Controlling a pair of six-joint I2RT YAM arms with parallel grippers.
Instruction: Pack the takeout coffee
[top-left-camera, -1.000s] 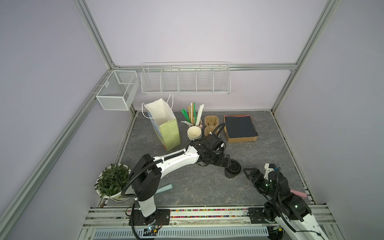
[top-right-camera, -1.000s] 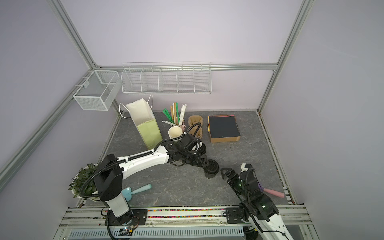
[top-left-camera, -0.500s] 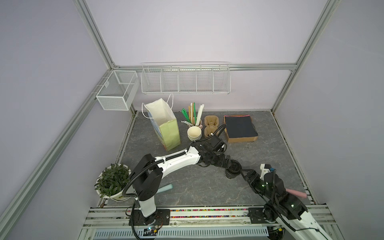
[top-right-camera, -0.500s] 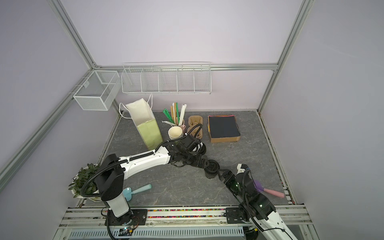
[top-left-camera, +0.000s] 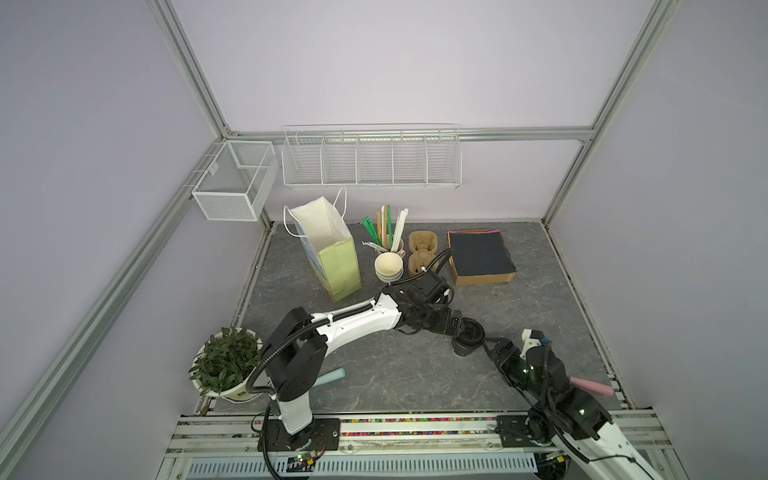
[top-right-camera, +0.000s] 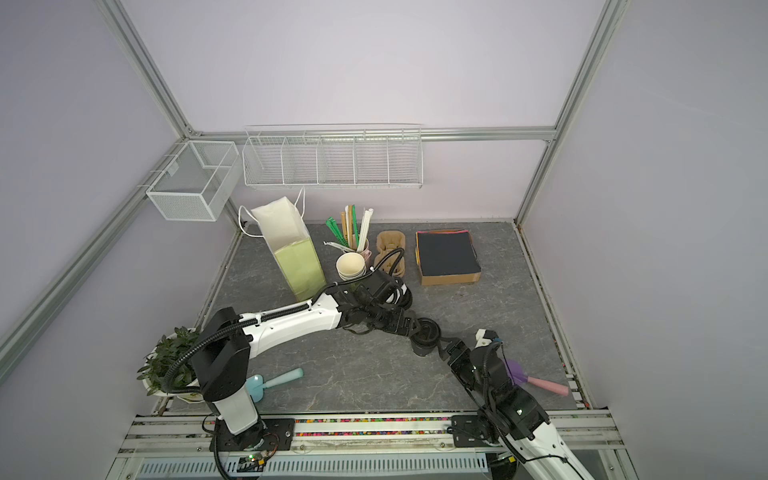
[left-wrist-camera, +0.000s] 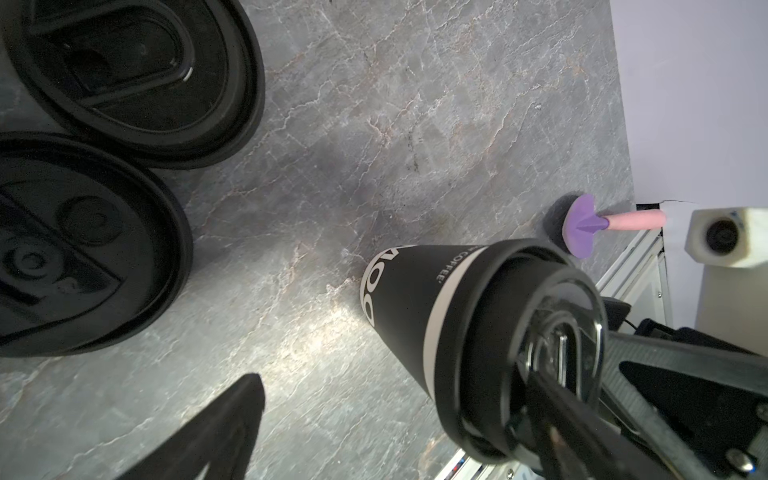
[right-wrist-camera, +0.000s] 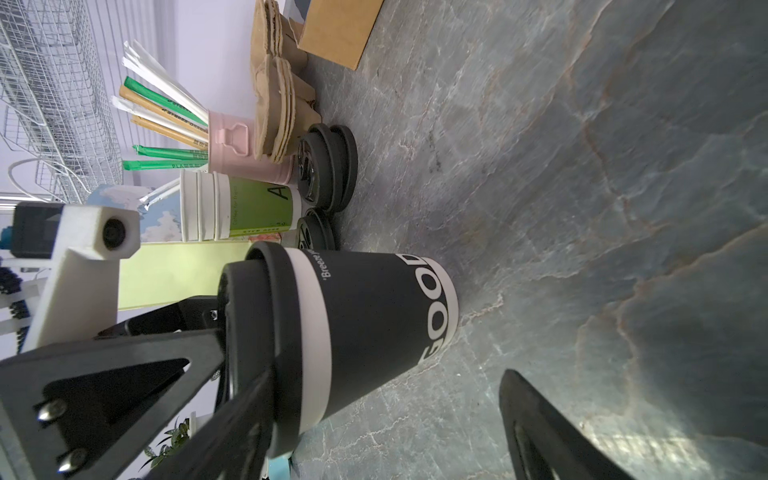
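The takeout coffee (top-left-camera: 467, 343), a black paper cup with white lettering and a black press-on lid, stands upright on the counter (top-left-camera: 374, 382) toward the front right, between our two tools. We judge it light and thin-walled, so a hard squeeze would dent it. The lid might pop off if we lifted by it. We cannot tell whether the cup is filled, so we would carry it upright. The best hold looks to be the body just under the white band below the lid, where the taper should stop it sliding down through the pads. Our right tool (right-wrist-camera: 388, 374) is spread wide with the cup between its jaws. One finger is close by the lid and the other is clear of the wall, so nothing is gripped. Our left tool (left-wrist-camera: 390, 378) is fully spread at the lid with one finger across its top, and it holds nothing. We cannot tell whether that finger touches. Loose black lids (left-wrist-camera: 124, 83) lie near the cup, and behind them are the stack of green lidless cups (top-left-camera: 388, 266), the pink straw holder (right-wrist-camera: 237, 145) and the pulp carriers (top-left-camera: 422, 249). The paper bag (top-left-camera: 332, 253) stands open at the back left. Our own left arm (top-left-camera: 357, 324) stretches across the counter between cup and bag, and we judge it the main obstacle. A purple-headed scoop (left-wrist-camera: 582, 224) lies off to the side, out of the way.
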